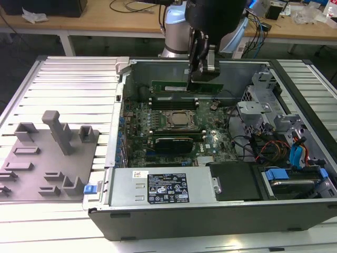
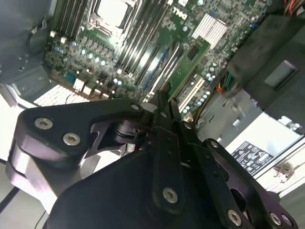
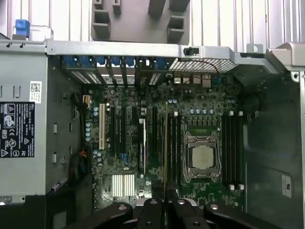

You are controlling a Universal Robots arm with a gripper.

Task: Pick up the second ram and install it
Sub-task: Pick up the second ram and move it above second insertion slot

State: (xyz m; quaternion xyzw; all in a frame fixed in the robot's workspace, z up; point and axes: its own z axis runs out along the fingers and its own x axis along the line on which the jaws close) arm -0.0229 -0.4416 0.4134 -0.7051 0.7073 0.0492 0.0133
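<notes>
The gripper [image 1: 202, 77] is pinching the memory stick [image 1: 171, 86] by its top edge, closed on it and holding it upright over the slots [image 1: 174, 100] just beside the processor [image 1: 179, 119]; I am judging it light, stiff and fragile, best gripped along its long bare edge, clear of the contacts.

The arm [image 1: 175, 31] is showing silver-grey casing and a black wrist housing [image 1: 216, 16]; black links [image 2: 71, 126] on the gripper [image 2: 162, 98] are carrying silver screws [image 2: 170, 194].
</notes>
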